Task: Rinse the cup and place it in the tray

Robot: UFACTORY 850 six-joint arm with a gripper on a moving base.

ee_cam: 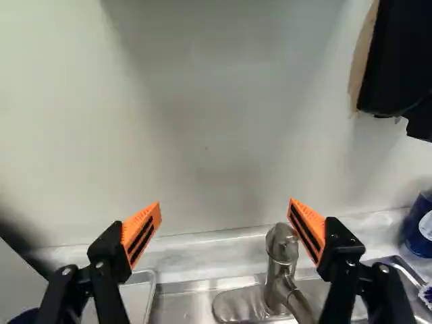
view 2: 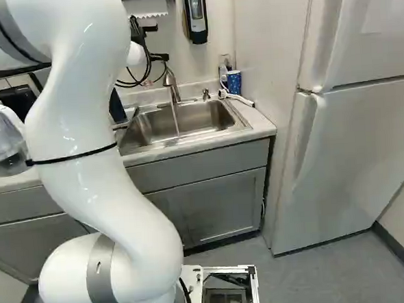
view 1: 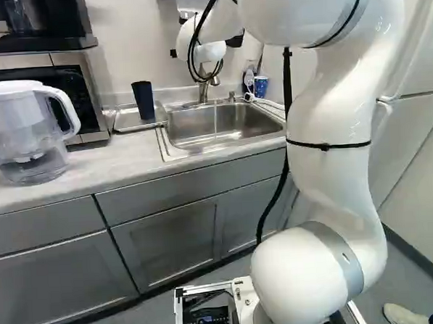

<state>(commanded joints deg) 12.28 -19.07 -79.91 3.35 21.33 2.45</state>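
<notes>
Clearly, my gripper (view 2: 157, 44) stands wide apart, its two orange pads (ee_cam: 141, 233) facing each other across a broad gap in the wrist view. I have it raised over the back of the sink (view 1: 222, 122), toward the pale wall (ee_cam: 202, 101), at the upper middle of the left base view. Past the fingers, the metal faucet (ee_cam: 281, 253) shows between them, closer to one finger than to the other

The dark cup (view 1: 143, 100) is in the tray (view 1: 124, 119), just beside the sink, in the upper left part of the left base view. Water (view 2: 176, 120) runs in a thin stream from the faucet into the basin, above the centre of the right base view.

At the sink's back corner, a blue patterned cup (view 2: 234, 82) stands near a small bottle (view 2: 223, 73), right of the faucet in both base views. A lidded pitcher (view 1: 26, 128) sits on the counter (view 1: 100, 161) at the far left of the left base view, in front of a dark appliance (view 1: 71, 90). The white refrigerator (view 2: 356, 142) fills much of the right side of the right base view, and a soap dispenser (view 2: 196, 14) hangs on the wall at its upper middle
</notes>
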